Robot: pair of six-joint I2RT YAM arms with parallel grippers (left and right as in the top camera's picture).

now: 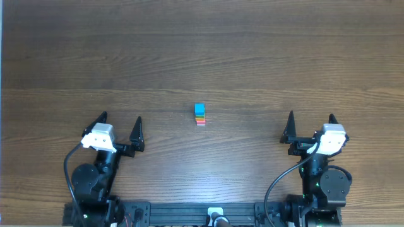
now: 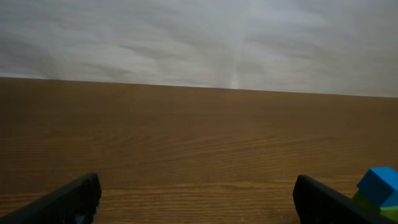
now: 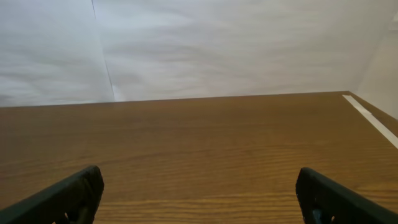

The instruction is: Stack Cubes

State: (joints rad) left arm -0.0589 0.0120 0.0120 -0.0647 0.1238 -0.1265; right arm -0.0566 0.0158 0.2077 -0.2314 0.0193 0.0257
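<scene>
Blue-topped cube stack [image 1: 200,115] stands between both arms' jaws.

On the table [image 1: 202,50], near its middle: the cube stack [image 1: 200,115], one cube atop another. Well off to its left sits the left gripper [image 1: 120,118]; well off to its right, the right gripper [image 1: 311,116]. Stack roughly midway between them, touching neither.

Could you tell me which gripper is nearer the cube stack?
Left. The left gripper is to the left of the cube stack; the right gripper sits farther off on the opposite side.
</scene>
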